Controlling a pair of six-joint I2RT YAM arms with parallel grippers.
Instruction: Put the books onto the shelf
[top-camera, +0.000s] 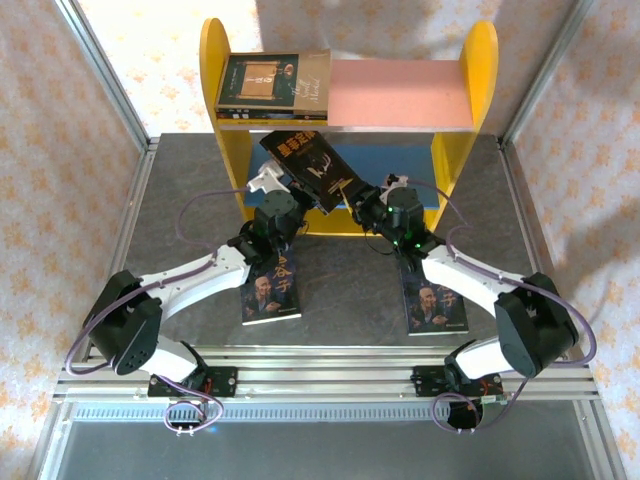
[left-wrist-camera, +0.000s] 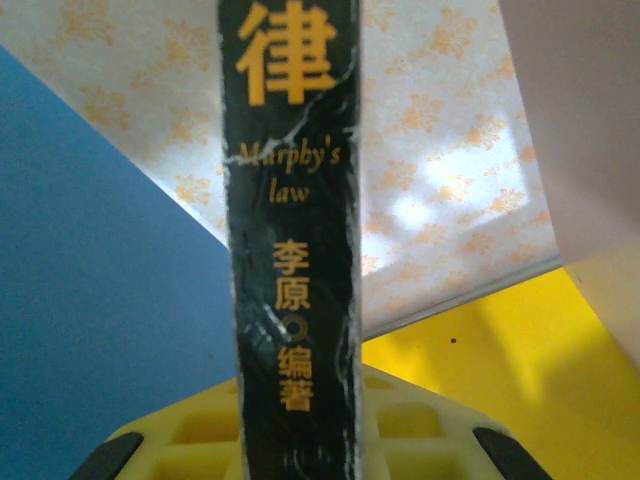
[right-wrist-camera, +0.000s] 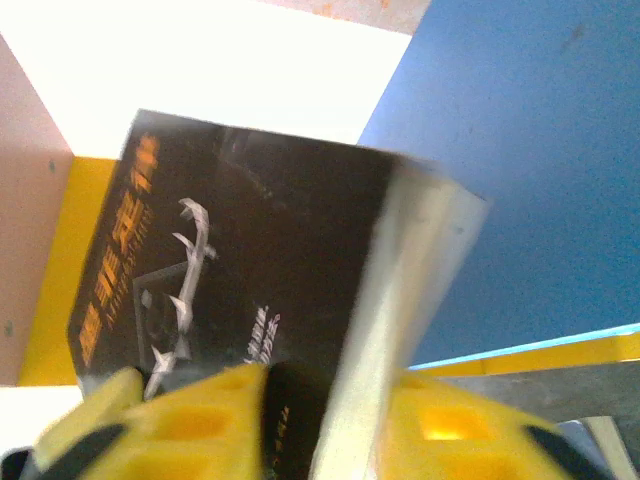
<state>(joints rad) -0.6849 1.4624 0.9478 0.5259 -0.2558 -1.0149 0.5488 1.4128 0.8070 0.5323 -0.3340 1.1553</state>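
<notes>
So both arms are on the same black book (top-camera: 312, 168), the one with the antlers and orange lettering on the cover. It's held up off the surface (top-camera: 180, 200), tilted, right in front of the shelf (top-camera: 213, 90) at about the level of the opening under the pink board (top-camera: 400, 95). The left hand (top-camera: 288, 182) is clamped on it. From its wrist camera you get the spine dead centre, running upright between the two yellow fingers, with "Murphy's law" printed on it and the blue lower board (top-camera: 400, 160) off to the side behind. The right hand (top-camera: 362, 196) is at the opposite end. Its wrist shot is kinda blurry, but the book sits between the fingers, one by the cover and the other by the page edge, and it's still closing on it. Up on the pink board, at the left end, a stack of books is lying flat, the top one with a part dark, part tan-brown cover. Two more are flat on the surface near the arms, each with a bearded man on the front: the left book (top-camera: 270, 290) partly under the left arm, and the right book (top-camera: 435, 300) partly under the right arm.
</notes>
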